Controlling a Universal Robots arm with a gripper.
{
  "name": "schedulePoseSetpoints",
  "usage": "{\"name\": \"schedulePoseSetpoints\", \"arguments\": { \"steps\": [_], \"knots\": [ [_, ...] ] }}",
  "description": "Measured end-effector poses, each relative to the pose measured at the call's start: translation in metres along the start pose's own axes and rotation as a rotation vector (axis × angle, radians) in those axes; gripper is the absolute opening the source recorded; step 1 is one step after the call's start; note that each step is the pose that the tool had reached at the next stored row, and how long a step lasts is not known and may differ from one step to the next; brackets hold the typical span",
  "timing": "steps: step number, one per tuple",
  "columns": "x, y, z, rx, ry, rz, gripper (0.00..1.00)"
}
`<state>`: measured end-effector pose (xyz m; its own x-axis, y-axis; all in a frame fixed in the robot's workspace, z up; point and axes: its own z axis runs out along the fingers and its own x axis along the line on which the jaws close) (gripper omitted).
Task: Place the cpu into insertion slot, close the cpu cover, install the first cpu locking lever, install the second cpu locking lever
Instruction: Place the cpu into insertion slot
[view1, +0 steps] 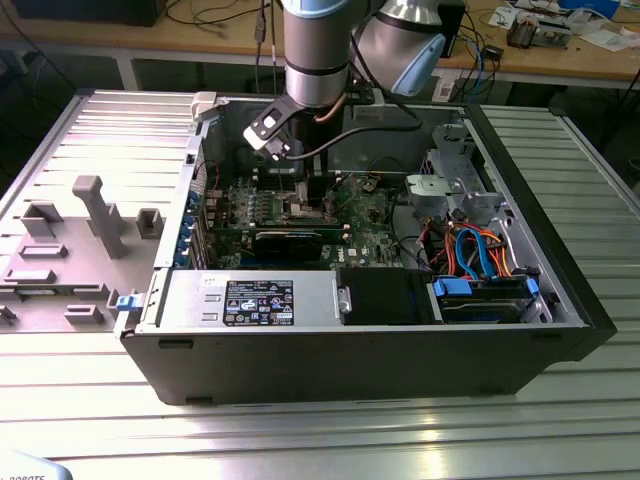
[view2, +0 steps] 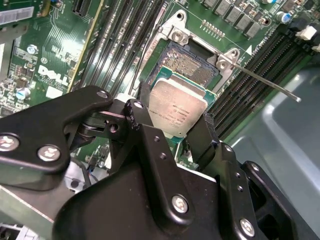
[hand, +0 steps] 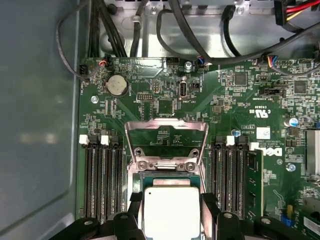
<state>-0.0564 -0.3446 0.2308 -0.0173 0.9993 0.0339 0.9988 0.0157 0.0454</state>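
gripper (view2: 172, 120) grasping cpu (view2: 177, 105) between its fingers, over open insertion slot (view2: 192, 62)

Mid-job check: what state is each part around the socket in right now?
cpu, held between the fingers, not yet seated.
gripper, shut on the cpu.
insertion slot, open, contacts exposed.
cpu cover, swung up open.
locking lever, unlatched, sticking out free.
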Motion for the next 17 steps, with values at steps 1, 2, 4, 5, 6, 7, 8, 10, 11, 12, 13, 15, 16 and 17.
{"name": "schedulePoseSetpoints", "arguments": {
  "steps": [1,2,4,5,6,7,8,10,11,12,13,15,16,17],
  "knots": [
    [0.0000,-0.0005,0.0022,-0.0001,0.0001,0.000,0.54],
    [-0.0001,-0.0006,0.0039,-0.0001,0.0001,0.000,0.54],
    [-0.0002,-0.0013,0.0080,-0.0001,0.0001,0.000,0.54],
    [-0.0003,-0.0018,0.0100,-0.0001,0.0001,0.000,0.54],
    [-0.0004,-0.0021,0.0116,0.0000,0.0001,0.000,0.54],
    [-0.0005,-0.0030,0.0147,0.0000,0.0000,0.000,0.54],
    [-0.0006,-0.0033,0.0166,0.0001,0.0000,0.000,0.54],
    [-0.0007,-0.0042,0.0204,-0.0007,0.0000,0.001,0.54],
    [-0.0007,-0.0050,0.0217,-0.0012,0.0001,0.001,0.54],
    [-0.0007,-0.0058,0.0223,-0.0013,-0.0001,0.001,0.54],
    [-0.0007,-0.0061,0.0226,-0.0013,-0.0001,0.001,0.54],
    [-0.0006,-0.0069,0.0228,-0.0013,-0.0002,0.004,0.54],
    [-0.0006,-0.0077,0.0228,-0.0015,-0.0001,0.006,0.54],
    [-0.0005,-0.0093,0.0228,-0.0016,0.0000,0.006,0.54]
  ]
}}
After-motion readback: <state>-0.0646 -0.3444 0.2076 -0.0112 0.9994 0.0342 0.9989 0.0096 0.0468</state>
